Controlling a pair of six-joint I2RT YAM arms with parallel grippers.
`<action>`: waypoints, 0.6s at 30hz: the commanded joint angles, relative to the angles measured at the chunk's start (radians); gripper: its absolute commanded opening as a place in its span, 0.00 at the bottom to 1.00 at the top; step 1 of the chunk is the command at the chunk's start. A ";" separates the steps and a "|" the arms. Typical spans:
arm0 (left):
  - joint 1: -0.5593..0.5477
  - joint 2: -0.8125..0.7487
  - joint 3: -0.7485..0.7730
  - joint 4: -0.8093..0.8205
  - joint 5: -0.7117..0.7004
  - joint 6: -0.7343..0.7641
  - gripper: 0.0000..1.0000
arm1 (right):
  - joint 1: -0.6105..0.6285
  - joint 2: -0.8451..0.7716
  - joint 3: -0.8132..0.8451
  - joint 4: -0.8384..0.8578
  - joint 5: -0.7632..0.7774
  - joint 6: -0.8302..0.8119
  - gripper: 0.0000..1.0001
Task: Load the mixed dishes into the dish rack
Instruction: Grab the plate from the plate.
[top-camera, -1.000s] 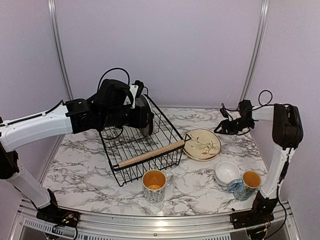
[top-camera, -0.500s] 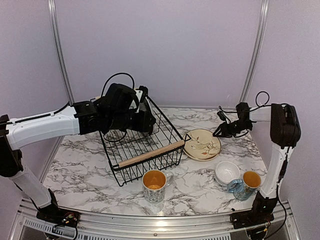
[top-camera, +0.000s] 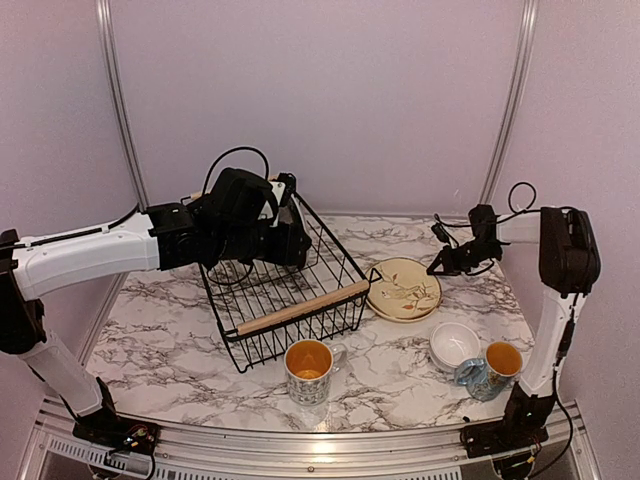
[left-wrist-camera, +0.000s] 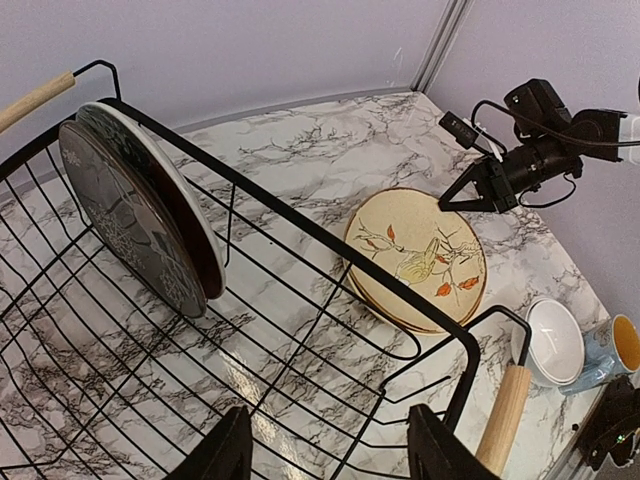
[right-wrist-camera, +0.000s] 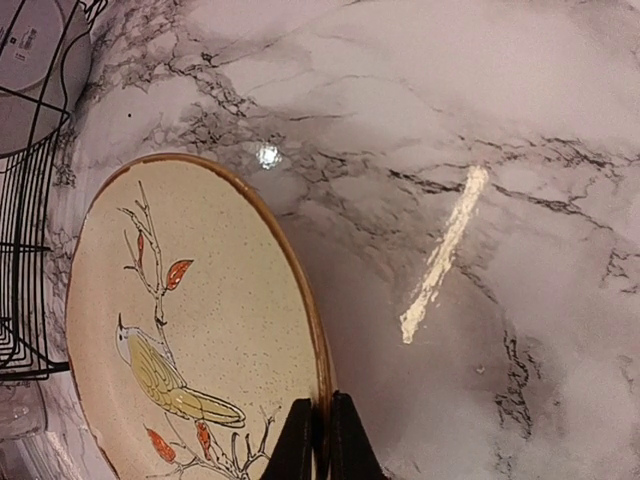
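The small tan plate (top-camera: 404, 288) with a bird drawing lies flat on the table, right of the dish rack (top-camera: 300, 308). My right gripper (right-wrist-camera: 322, 440) is shut on its far right rim (right-wrist-camera: 318, 380), low to the table (top-camera: 437, 266). Two plates stand on edge at the rack's back: the dark grey one (left-wrist-camera: 125, 215) in front, a second plate (left-wrist-camera: 195, 235) behind it. My left gripper (left-wrist-camera: 328, 450) hangs open over the rack floor, holding nothing. One mug (top-camera: 309, 370) stands in front of the rack, and the white bowls (top-camera: 454, 345) and a second mug (top-camera: 492, 368) sit front right.
The rack's wire wall (left-wrist-camera: 330, 250) and its wooden handle (left-wrist-camera: 503, 415) stand between the rack floor and the tan plate (left-wrist-camera: 418, 257). Metal frame posts (top-camera: 507, 110) rise at the back corners. The right arm's cables (top-camera: 455, 225) hang beside its wrist.
My right gripper has shut on the tan plate's rim. The left arm dipped slightly over the rack, then held still with its jaws open.
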 joint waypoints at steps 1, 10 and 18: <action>-0.005 -0.025 -0.016 -0.009 -0.001 0.013 0.55 | 0.018 -0.027 0.030 -0.019 0.017 -0.007 0.00; -0.005 -0.032 -0.029 -0.011 -0.007 0.012 0.55 | 0.000 -0.113 0.058 -0.033 -0.024 0.011 0.00; -0.005 -0.033 -0.041 -0.002 -0.004 0.011 0.55 | -0.102 -0.134 0.054 -0.014 -0.064 0.044 0.00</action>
